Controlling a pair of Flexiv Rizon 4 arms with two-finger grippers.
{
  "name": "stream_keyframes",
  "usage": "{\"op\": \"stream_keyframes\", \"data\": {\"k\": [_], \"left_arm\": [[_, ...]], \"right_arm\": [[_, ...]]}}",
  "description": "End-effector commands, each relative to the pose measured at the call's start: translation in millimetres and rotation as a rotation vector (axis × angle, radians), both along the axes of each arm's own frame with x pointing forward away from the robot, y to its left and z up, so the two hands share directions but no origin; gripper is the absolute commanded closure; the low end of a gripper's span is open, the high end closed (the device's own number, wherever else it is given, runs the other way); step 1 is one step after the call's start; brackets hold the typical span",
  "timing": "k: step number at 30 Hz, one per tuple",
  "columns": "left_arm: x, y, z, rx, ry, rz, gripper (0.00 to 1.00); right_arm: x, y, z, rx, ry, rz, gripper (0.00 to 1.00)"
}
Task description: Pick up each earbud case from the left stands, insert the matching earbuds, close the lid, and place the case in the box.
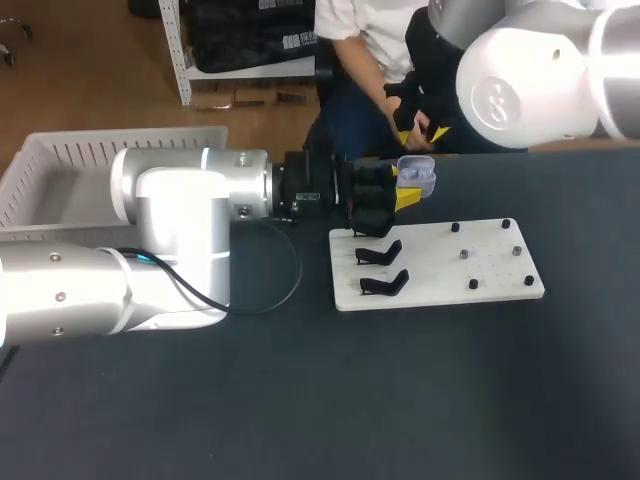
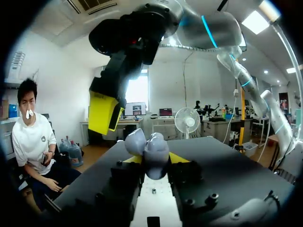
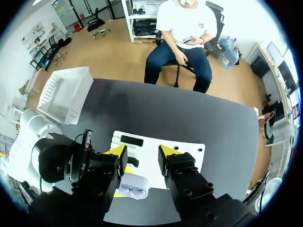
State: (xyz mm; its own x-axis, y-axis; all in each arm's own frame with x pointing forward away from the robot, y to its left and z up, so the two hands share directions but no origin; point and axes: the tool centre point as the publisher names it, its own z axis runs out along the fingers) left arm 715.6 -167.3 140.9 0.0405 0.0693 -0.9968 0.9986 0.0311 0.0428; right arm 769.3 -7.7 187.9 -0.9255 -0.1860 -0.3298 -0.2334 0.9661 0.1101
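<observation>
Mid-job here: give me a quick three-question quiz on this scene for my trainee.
1. True or false: the left gripper is shut on the earbud case.
2. The right gripper is: A) open, above the earbud case B) shut on the earbud case C) out of view.
3. Fill in, open or closed: the earbud case is ____.
Key: 1 true; 2 A; 3 open.

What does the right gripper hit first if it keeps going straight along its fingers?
Probably the white board, seen between the open fingers of the right gripper. The earbud case, shut in the left gripper, sits close beside that line and might get clipped; depth is unclear.
</observation>
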Motion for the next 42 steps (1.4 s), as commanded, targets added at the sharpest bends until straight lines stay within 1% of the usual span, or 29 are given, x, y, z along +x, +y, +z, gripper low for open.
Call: {"op": "stream_keyframes", "data": {"k": [1, 8, 13, 18, 21, 24, 26, 27, 28, 29, 30, 31, 32, 34, 35, 37, 38, 40, 42], "left_arm": [[-1.9, 0.1, -0.8, -0.005, -0.004, 0.007, 1.00], [-1.9, 0.1, -0.8, -0.005, -0.004, 0.007, 1.00], [-1.9, 0.1, -0.8, -0.005, -0.004, 0.007, 1.00], [-1.9, 0.1, -0.8, -0.005, -0.004, 0.007, 1.00], [-1.9, 0.1, -0.8, -0.005, -0.004, 0.007, 1.00], [-1.9, 0.1, -0.8, -0.005, -0.004, 0.007, 1.00], [-1.9, 0.1, -0.8, -0.005, -0.004, 0.007, 1.00], [-1.9, 0.1, -0.8, -0.005, -0.004, 0.007, 1.00], [-0.1, 5.4, 1.0, -0.017, -0.010, 0.014, 1.00], [3.1, 14.3, 4.2, -0.018, -0.021, 0.030, 1.00], [5.3, 20.6, 6.5, -0.022, -0.027, 0.041, 1.00], [10.1, 33.3, 10.2, -0.036, -0.035, 0.061, 1.00], [13.5, 43.8, 13.4, -0.044, -0.043, 0.081, 1.00], [22.4, 69.9, 20.7, -0.084, -0.054, 0.118, 1.00], [25.8, 82.2, 24.8, -0.085, -0.066, 0.143, 1.00], [33.1, 108.0, 33.2, -0.071, -0.098, 0.192, 1.00], [34.6, 118.1, 38.1, -0.054, -0.114, 0.216, 1.00], [41.7, 139.3, 44.1, -0.042, -0.137, 0.248, 1.00], [54.1, 169.6, 47.8, -0.031, -0.162, 0.288, 1.00]], "right_arm": [[0.8, 2.3, -9.0, -0.011, 0.036, -0.003, 0.60], [-22.6, -7.1, -17.2, -0.019, 0.066, -0.017, 0.60], [-36.0, -10.3, -13.8, -0.011, 0.062, -0.031, 0.58], [-42.4, -10.4, -12.2, -0.006, 0.056, -0.037, 0.58], [-42.5, -11.6, -13.3, 0.003, 0.052, -0.046, 0.57], [-42.5, -19.8, -6.1, 0.019, 0.009, -0.095, 0.56], [-44.3, -33.5, 4.8, 0.045, -0.033, -0.150, 0.51], [-45.8, -39.7, 8.5, 0.057, -0.050, -0.167, 0.51], [-47.2, -45.2, 11.3, 0.066, -0.063, -0.180, 0.51], [-49.9, -55.1, 15.2, 0.090, -0.086, -0.195, 0.47], [-52.0, -59.8, 17.3, 0.101, -0.094, -0.201, 0.41], [-58.5, -67.4, 21.6, 0.113, -0.116, -0.217, 0.24], [-62.7, -73.9, 23.9, 0.128, -0.126, -0.230, 0.13], [-70.1, -83.2, 25.0, 0.140, -0.146, -0.242, 0.00], [-74.2, -87.6, 25.8, 0.141, -0.159, -0.249, 0.00], [-81.2, -94.4, 25.0, 0.141, -0.162, -0.262, 0.00], [-84.1, -97.4, 23.6, 0.142, -0.165, -0.273, 0.00], [-88.8, -100.7, 20.8, 0.144, -0.153, -0.291, 0.00], [-94.2, -101.6, 15.5, 0.141, -0.137, -0.303, 0.00]]}}
